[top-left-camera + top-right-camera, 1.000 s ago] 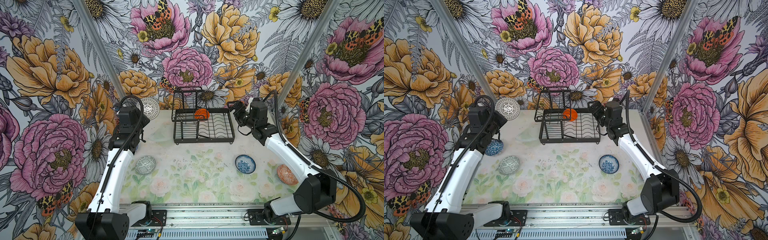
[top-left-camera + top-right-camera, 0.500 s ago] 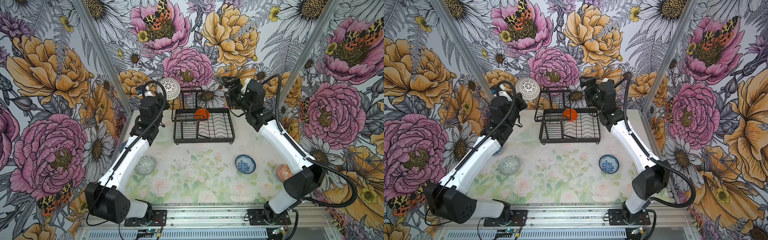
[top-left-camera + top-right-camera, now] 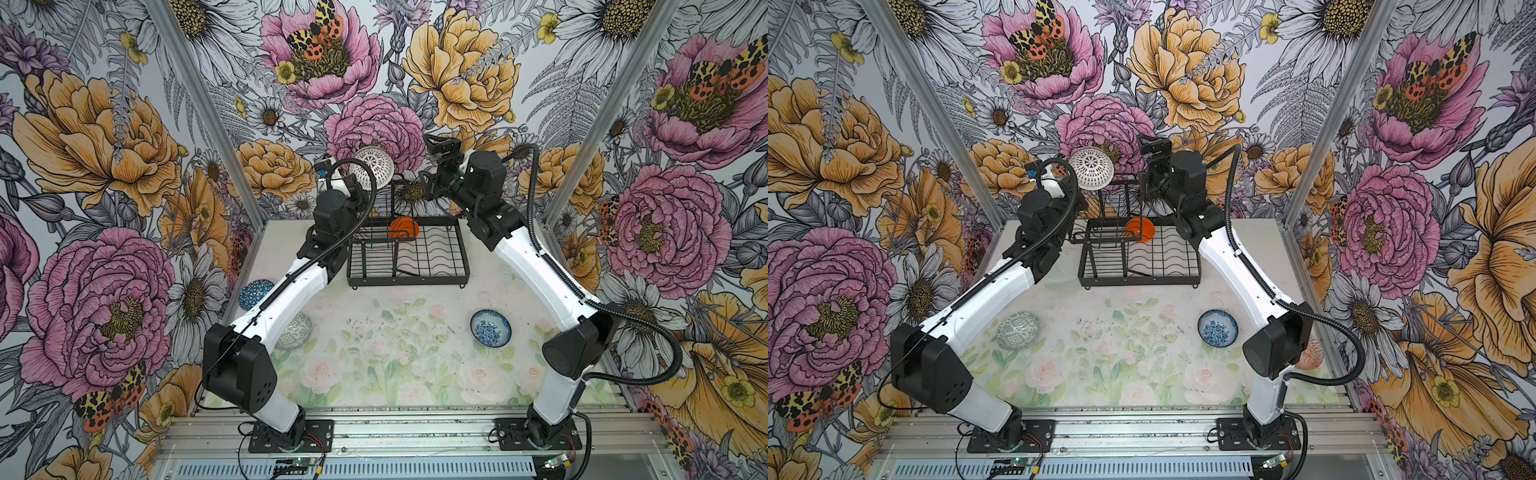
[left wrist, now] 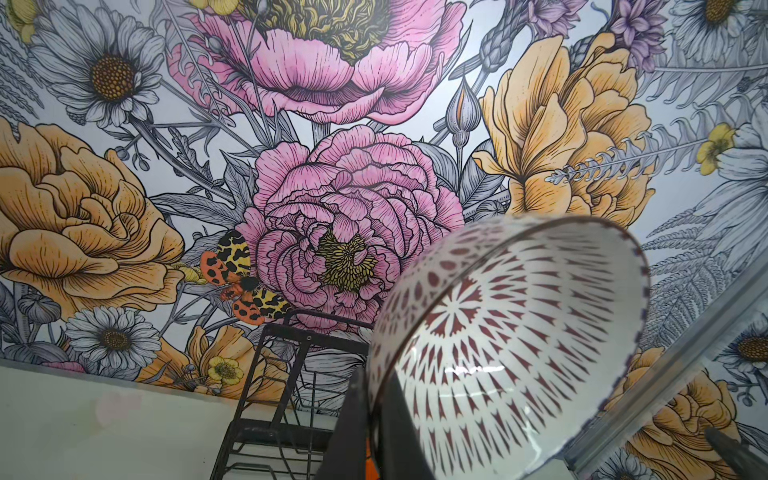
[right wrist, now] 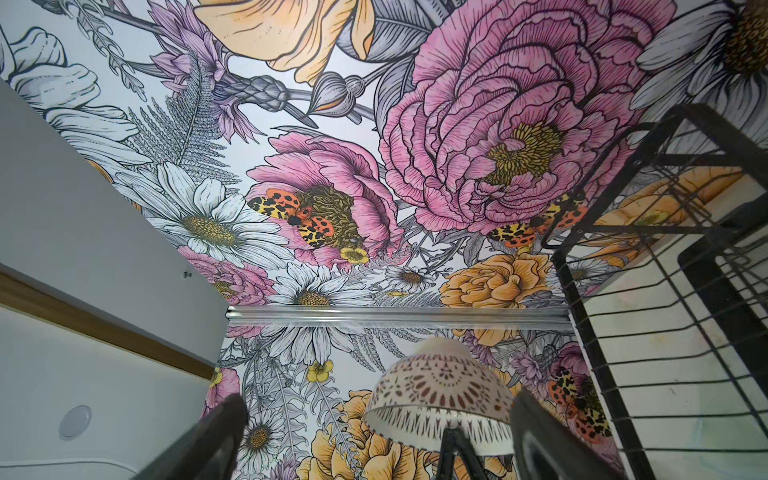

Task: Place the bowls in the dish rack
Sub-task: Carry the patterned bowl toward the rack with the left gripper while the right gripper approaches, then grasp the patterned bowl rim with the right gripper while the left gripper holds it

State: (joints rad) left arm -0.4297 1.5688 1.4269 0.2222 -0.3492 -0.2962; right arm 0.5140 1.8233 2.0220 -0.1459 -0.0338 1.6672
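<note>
Floral table (image 3: 395, 332): dish rack (image 3: 415, 266), loose bowls (image 3: 490, 328)

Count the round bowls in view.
6: white lattice bowl in left gripper; orange bowl in black wire rack; blue geometric, grey-green, blue floral, red-orange bowls on table. Arms may hide more.

lattice bowl (image 3: 371, 168): white, maroon marks | orange bowl (image 3: 404, 227) | dish rack (image 3: 409, 279): black wire | floral bowl (image 3: 490, 328): blue-white | geometric bowl (image 3: 253, 293): blue

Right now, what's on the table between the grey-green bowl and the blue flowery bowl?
Nothing: in a top view the stretch from the grey-green bowl to the blue flowery bowl is bare table, showing just its printed flowers.
</note>
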